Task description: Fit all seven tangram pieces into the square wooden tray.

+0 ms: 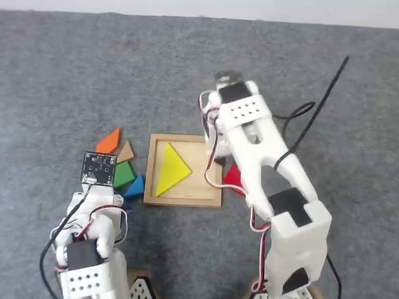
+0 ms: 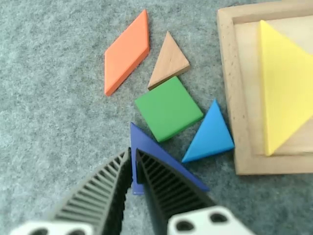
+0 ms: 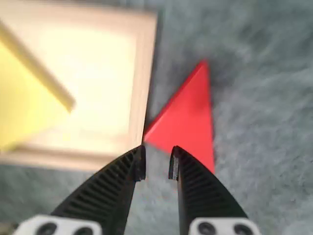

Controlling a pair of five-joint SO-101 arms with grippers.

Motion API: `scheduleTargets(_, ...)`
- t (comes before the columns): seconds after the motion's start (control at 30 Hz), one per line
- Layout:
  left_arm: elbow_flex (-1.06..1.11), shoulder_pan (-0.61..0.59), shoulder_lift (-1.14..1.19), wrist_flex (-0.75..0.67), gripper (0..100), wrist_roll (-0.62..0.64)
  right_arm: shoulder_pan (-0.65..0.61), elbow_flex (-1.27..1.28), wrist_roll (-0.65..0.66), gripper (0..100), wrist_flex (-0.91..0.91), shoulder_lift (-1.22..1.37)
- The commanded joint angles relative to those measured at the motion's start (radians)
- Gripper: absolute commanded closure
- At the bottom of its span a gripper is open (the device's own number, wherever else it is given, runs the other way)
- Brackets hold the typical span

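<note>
- Right gripper (image 3: pixel 156 162) hangs low over the grey felt worktop (image 1: pixel 64 71), its black ribbed fingers a narrow gap apart with nothing between them.
- Straight ahead of those fingertips lies the flat red triangular piece (image 3: pixel 188 117). Its nearest corner is beside the finger farther from the tray.
- The piece tapers away from the gripper, so its long axis runs forward along the outer wall of the square wooden tray (image 3: pixel 145 73). By my judgement the jaws would have to straddle it across its width. The right arm is clearly the nearer one.
- On the worktop, the red piece sits just outside the tray's right edge, one corner at or against the wall.
- Inside the tray, a large yellow triangle (image 3: pixel 24 98) lies with its long side along the left edge.
- Left gripper (image 2: pixel 133 154), fingers pressed almost together, hovers over the edge of a dark blue triangle (image 2: pixel 145 144).
- Beyond it, left of the tray, lie a green square (image 2: pixel 168 108), a light blue triangle (image 2: pixel 210 134), a tan wooden triangle (image 2: pixel 168 61) and an orange parallelogram (image 2: pixel 126 53).
</note>
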Motion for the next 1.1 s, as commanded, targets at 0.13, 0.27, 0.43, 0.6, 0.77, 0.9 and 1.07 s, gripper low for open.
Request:
scheduleTargets(0.13,-0.008,0.006,-0.02,0.006,98,0.006,-0.059,0.273,0.14,88.0,-0.209,-0.119)
scheduleTargets(0.27,-0.008,0.006,-0.02,0.006,98,0.006,-0.053,0.311,0.161,83.1,-0.228,-0.102)
scheduleTargets(0.43,-0.008,0.006,-0.02,0.006,98,0.006,0.077,0.295,0.161,81.8,-0.275,-0.028)
scheduleTargets(0.6,-0.008,0.006,-0.02,0.006,98,0.006,0.202,0.207,0.23,81.8,-0.311,0.053)
scheduleTargets(0.77,-0.008,0.006,-0.02,0.006,98,0.006,0.269,0.129,0.276,81.8,-0.306,0.104)
scheduleTargets(0.9,-0.008,0.006,-0.02,0.006,98,0.006,0.243,0.124,0.301,81.6,-0.252,0.084)
scheduleTargets(1.07,-0.008,0.006,-0.02,0.006,98,0.006,0.143,0.127,0.318,81.4,-0.22,-0.013)
